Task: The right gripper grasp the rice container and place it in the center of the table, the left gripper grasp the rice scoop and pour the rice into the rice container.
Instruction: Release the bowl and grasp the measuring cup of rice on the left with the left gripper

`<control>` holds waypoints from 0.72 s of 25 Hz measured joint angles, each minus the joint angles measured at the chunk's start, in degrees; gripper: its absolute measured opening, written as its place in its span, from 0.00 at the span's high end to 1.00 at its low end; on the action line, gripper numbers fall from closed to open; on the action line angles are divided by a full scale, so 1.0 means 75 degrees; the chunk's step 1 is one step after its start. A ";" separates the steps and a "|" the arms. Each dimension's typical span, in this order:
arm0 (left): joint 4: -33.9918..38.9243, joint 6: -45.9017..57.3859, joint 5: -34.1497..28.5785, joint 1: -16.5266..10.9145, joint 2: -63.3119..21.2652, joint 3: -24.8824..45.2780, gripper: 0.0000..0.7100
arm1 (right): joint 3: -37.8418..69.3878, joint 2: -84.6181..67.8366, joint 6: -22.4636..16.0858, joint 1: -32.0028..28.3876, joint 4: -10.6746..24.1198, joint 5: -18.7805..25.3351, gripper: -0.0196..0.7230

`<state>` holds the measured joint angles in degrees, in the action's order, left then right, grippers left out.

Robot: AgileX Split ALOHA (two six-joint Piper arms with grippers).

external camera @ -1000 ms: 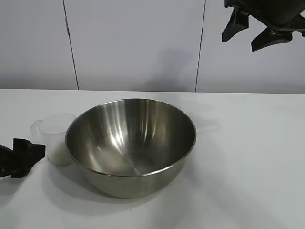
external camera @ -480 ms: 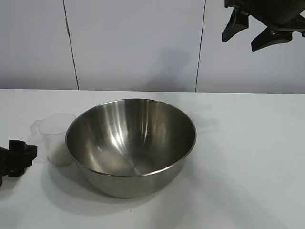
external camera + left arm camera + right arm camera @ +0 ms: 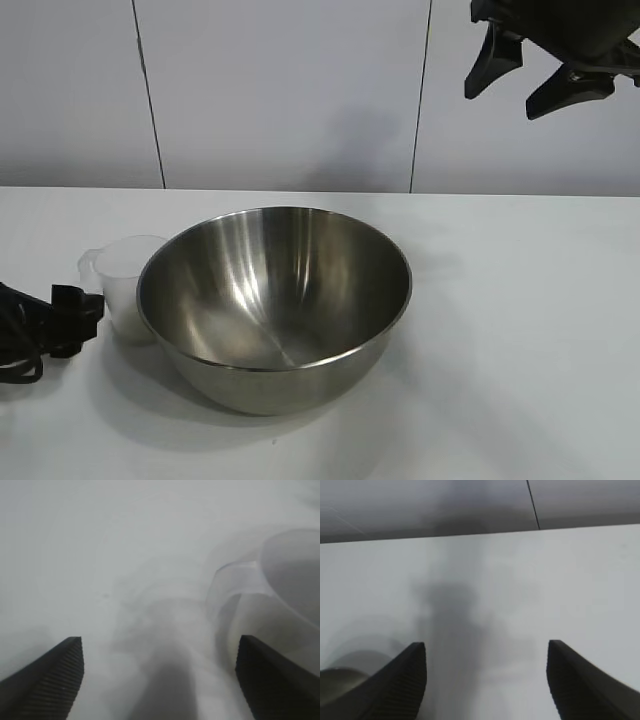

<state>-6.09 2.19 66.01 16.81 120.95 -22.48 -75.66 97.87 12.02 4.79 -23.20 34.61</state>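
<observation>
fingers (image 3: 52, 677) of the left gripper (image 3: 160, 680) are standing wide apart and holding nothing, their dark tips showing in the left wrist view. the handle of the rice scoop (image 3: 260, 595) is lying just ahead of them, nearer one finger than the other, and i cannot tell whether that finger is touching it. in the exterior view the left gripper (image 3: 75, 318) is sitting low over the table (image 3: 520, 330) at the left edge, just beside the rice scoop (image 3: 125, 275). the scoop is standing upright against the left side of the rice container (image 3: 275, 305), which is resting near the middle of the table. a pale layer at the scoop's bottom may be the rice. the right gripper (image 3: 525, 80) is hanging high at the upper right, well apart from the bowl, its fingers (image 3: 400, 680) spread and gripping nothing.
</observation>
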 joint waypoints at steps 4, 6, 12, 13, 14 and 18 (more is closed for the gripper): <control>0.0054 -0.0051 0.0000 0.0000 0.0147 -0.0259 0.16 | 0.0000 0.0000 0.0000 0.0000 0.0000 0.0513 0.34; 0.0062 -0.0171 0.0000 0.0000 0.0154 -0.0382 0.16 | 0.0000 0.0000 0.0000 0.0000 0.0000 0.0641 0.34; 0.0093 -0.0380 0.0013 0.0000 0.0169 -0.0669 0.16 | 0.0000 0.0000 -0.0054 0.0000 0.0000 0.0811 0.34; 0.0093 -0.0380 0.0011 0.0000 0.0169 -0.0669 0.16 | 0.0000 0.0000 -0.0054 0.0000 0.0000 0.0818 0.34; 0.0093 -0.0396 0.0001 -0.0022 0.0169 -0.0669 0.16 | 0.0000 0.0000 -0.0054 0.0000 0.0000 0.0818 0.34; 0.0144 -0.0433 0.0001 -0.0283 0.0175 -0.0669 0.16 | 0.0000 0.0000 -0.0055 0.0000 0.0000 0.0818 0.34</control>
<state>-5.00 -1.06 66.02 14.68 122.26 -27.50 -75.66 97.87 11.61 4.79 -23.20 40.74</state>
